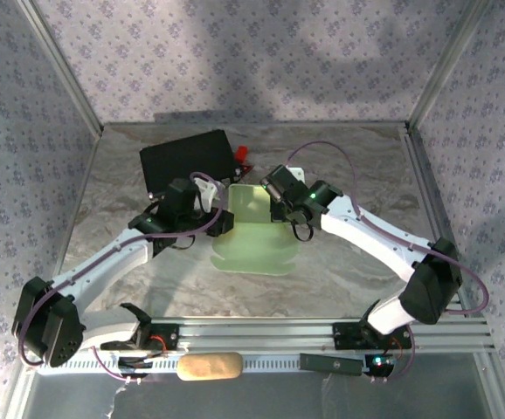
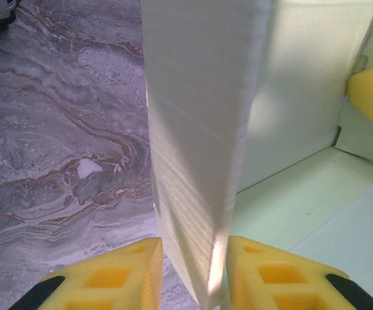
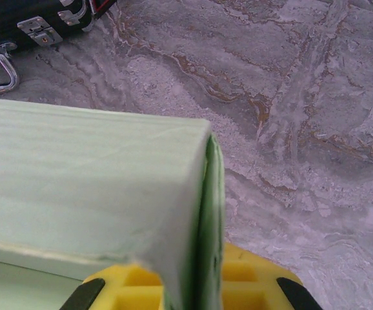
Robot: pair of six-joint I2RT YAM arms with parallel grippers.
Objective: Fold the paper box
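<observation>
**State**
- Left gripper [image 2: 191, 276]: closing on a raised side wall of the paper box [image 1: 254, 236], with one yellow finger [image 2: 125, 278] on each face of the wall.
- The box lies at the centre of the table [image 1: 366, 262] between the two arms. Its base is flat and its interior is open.
- Right gripper [image 3: 193, 287]: closed on the wall at the far side, where the card is folded double over itself.

**Hazards (judged)**
- The black case [image 1: 187, 161] sits near the box, behind it and to the left. A push away from the bases could drive the box against the case.
- The left wall may spring down if it is released before it is tucked.
- The thin card is about to be held at two points. If the arms pull apart or twist out of step, it may tear or crease off the fold line.
- The right fold gapes at its lower edge. More pressure could crush the corner instead of seating it.

**Views**
- Top camera: both arms and the box outline. Finger contact cannot be read there.
- Left wrist camera: the grip closing on the wall and the box interior. A yellow finger across the interior is judged to be the right gripper's.
- Right wrist camera: the doubled fold, and the case's latch and handle
</observation>
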